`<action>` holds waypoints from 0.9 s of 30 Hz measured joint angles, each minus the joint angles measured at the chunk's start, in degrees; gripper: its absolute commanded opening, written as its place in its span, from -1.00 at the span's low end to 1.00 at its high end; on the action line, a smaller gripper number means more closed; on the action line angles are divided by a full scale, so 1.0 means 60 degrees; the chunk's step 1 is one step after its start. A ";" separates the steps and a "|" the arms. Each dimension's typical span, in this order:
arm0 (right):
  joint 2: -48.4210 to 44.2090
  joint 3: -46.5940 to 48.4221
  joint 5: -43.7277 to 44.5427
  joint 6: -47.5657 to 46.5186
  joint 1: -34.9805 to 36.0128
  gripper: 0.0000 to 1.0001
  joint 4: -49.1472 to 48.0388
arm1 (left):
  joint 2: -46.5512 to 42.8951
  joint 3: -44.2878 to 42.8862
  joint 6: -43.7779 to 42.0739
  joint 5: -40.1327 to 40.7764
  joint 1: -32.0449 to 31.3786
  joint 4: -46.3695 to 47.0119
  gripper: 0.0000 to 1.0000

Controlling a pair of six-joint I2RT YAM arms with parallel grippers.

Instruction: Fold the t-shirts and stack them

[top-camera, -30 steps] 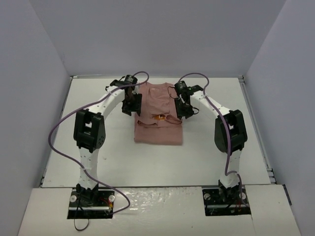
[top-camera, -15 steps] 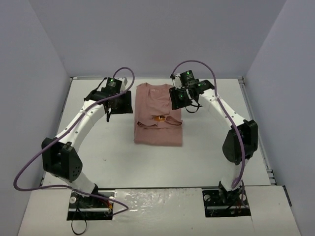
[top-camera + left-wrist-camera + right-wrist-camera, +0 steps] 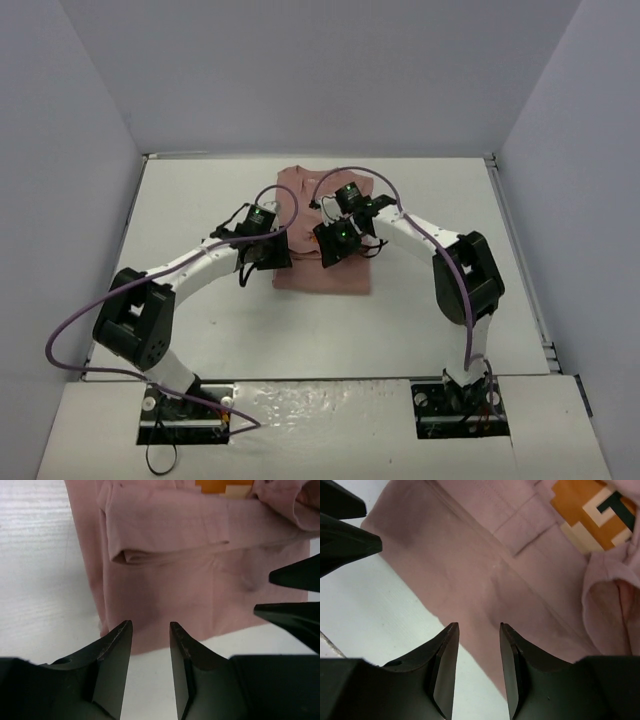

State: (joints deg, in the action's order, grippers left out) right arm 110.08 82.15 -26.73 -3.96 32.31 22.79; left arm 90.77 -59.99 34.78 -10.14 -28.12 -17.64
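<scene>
The pink t-shirt (image 3: 325,278) lies folded into a long rectangle in the middle of the white table, with a sleeve fold and the orange chest graphic (image 3: 592,515) showing on top. My left gripper (image 3: 270,258) is open and empty, low over the shirt's near left corner (image 3: 150,625). My right gripper (image 3: 328,248) is open and empty over the shirt's near half (image 3: 477,630), close to the near hem. In each wrist view the other gripper's fingertips show at the frame's edge. The arms hide the shirt's middle in the top view.
The white table (image 3: 430,310) is boxed in by grey walls at the left, back and right. Purple cables (image 3: 85,320) loop off both arms. The arm bases (image 3: 185,405) stand at the near edge.
Both arms have swung in from beside the shirt's far half towards its near half and now sit close together over it. The shirt has not moved.
</scene>
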 measured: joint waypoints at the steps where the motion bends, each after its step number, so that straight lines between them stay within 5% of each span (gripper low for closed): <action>1: 0.0162 0.0000 -0.0077 -0.0077 -0.0002 -0.29 -0.0144 | 0.0124 0.0034 0.0063 0.0029 0.0002 0.0272 -0.40; 8: 0.1480 0.0242 -0.0578 -0.0449 -0.0010 -0.30 -0.0620 | 0.1596 0.0131 0.0505 0.0208 0.0021 0.1300 -0.57; 16: 0.2134 0.1147 -0.0492 -0.0826 -0.0236 -0.29 -0.0839 | 0.1644 0.0355 0.0776 0.0163 0.0061 0.1974 -0.62; 27: 0.3348 0.4073 0.1849 -0.0923 -0.1094 -0.28 -0.0762 | 0.1641 0.0534 0.0817 0.0036 0.0061 0.2456 -0.62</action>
State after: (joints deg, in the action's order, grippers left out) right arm 130.16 106.59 -15.64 -9.50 25.75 18.22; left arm 100.62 -56.78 39.68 -9.92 -27.75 -2.91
